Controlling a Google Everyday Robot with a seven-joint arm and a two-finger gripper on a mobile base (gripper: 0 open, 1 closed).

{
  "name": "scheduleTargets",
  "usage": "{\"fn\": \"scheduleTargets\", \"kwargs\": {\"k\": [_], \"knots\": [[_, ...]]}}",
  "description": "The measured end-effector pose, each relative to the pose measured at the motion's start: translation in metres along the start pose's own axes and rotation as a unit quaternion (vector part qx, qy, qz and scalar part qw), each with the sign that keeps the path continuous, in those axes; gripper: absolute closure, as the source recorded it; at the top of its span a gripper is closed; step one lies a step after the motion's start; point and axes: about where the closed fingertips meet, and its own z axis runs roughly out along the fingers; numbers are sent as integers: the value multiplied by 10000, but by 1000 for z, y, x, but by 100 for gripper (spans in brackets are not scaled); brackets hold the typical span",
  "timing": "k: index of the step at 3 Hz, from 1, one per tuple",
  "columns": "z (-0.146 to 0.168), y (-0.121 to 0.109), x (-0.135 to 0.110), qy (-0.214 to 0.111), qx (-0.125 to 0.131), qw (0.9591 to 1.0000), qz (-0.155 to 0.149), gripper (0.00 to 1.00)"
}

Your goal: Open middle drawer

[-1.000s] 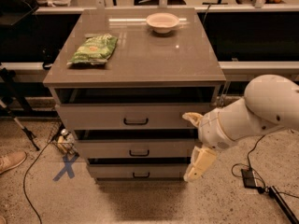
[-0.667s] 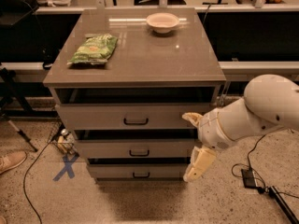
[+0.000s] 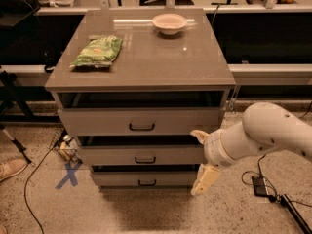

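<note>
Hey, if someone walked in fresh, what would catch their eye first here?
The bulky white arm at lower right, its gripper open by the right end of the middle drawer. Then the cabinet top, with a green bag at left and a pale bowl at the back.

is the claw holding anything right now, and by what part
Nothing is held. The claw hangs open beside the right end of the middle drawer, away from its black handle.

Three drawers, bowl, bag; pincer alongside
</note>
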Motion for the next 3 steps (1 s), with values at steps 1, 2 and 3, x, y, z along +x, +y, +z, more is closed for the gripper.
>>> {"fn": "scheduleTargets", "kwargs": {"k": [1,2,3], "knots": [[49,-11,33,261,168,9995,-90,0],[122,-32,64,646,310,9972,-189,0],[122,-32,65,648,304,9973,-178,0]]}}
